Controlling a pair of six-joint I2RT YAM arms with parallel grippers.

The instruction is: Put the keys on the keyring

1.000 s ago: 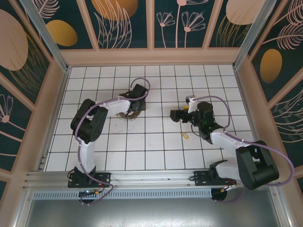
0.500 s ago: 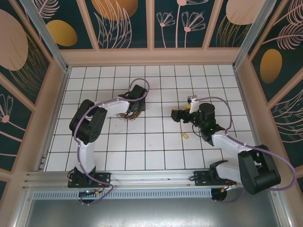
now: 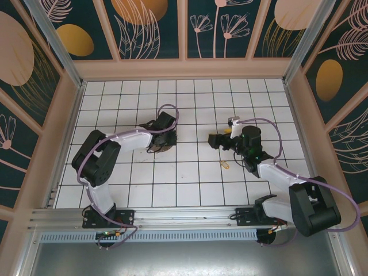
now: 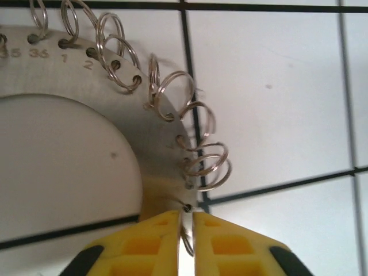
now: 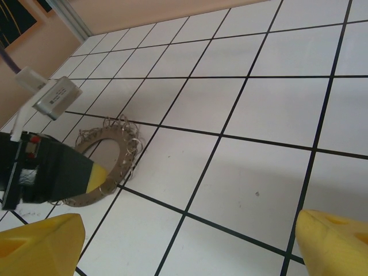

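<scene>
Peach walls (image 3: 184, 69) ringed the white tiled floor (image 3: 190, 190); dark floral panels (image 3: 155, 34) rose beyond it, a metal rail (image 3: 184, 217) along its near edge.

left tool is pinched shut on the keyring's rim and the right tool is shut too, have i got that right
Not quite. The right tool is open: the right wrist view shows its yellow fingers spread wide apart with bare tiles between them. The rest holds: the left tool is pinched shut on the keyring's rim.

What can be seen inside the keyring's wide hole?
Bare white tile with one black line shows through the keyring. The left hand covers the rim's far edge, hiding what lies beneath.
</scene>
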